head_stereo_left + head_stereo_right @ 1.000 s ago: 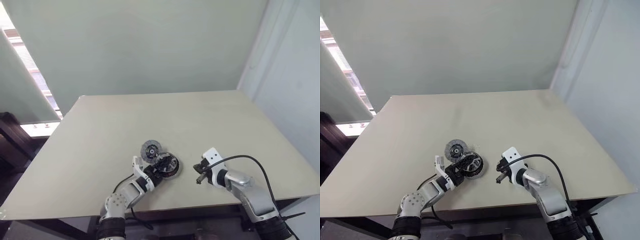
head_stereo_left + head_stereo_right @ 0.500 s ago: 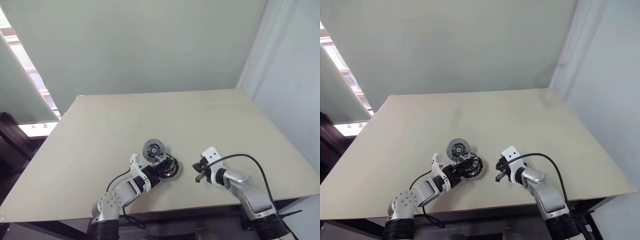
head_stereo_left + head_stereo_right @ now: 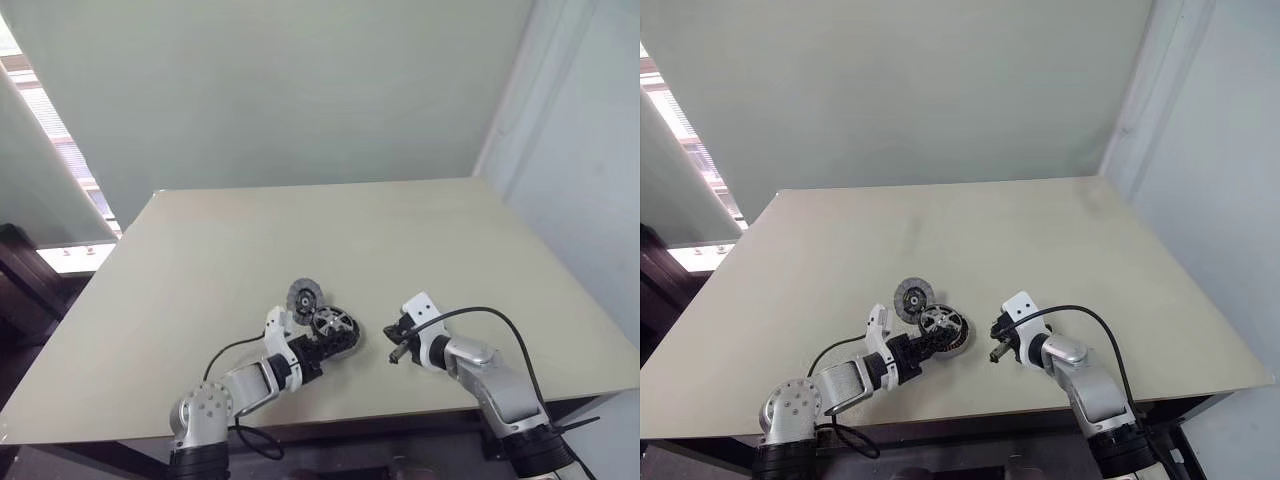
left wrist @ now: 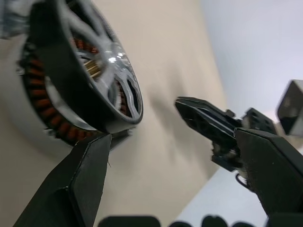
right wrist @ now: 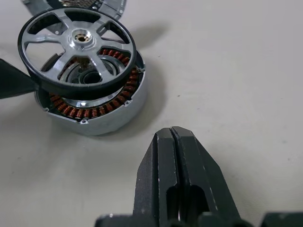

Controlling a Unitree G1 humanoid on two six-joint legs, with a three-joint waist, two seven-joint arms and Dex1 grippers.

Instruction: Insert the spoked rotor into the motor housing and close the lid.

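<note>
Left gripper is still at the motor, spread wide, empty; right gripper pressed together.
Spoked rotor sits tilted atop motor housing, lid just behind: you need to seat it level next.

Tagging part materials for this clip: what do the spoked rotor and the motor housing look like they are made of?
The spoked rotor looks like machined metal: silvery satin spokes and hub catching highlights, inside a darker rim, perhaps coated. The motor housing looks like pale grey matte metal, maybe aluminium, with a smooth wall; its ring of reddish-brown coils looks like enamelled copper wire.
</note>
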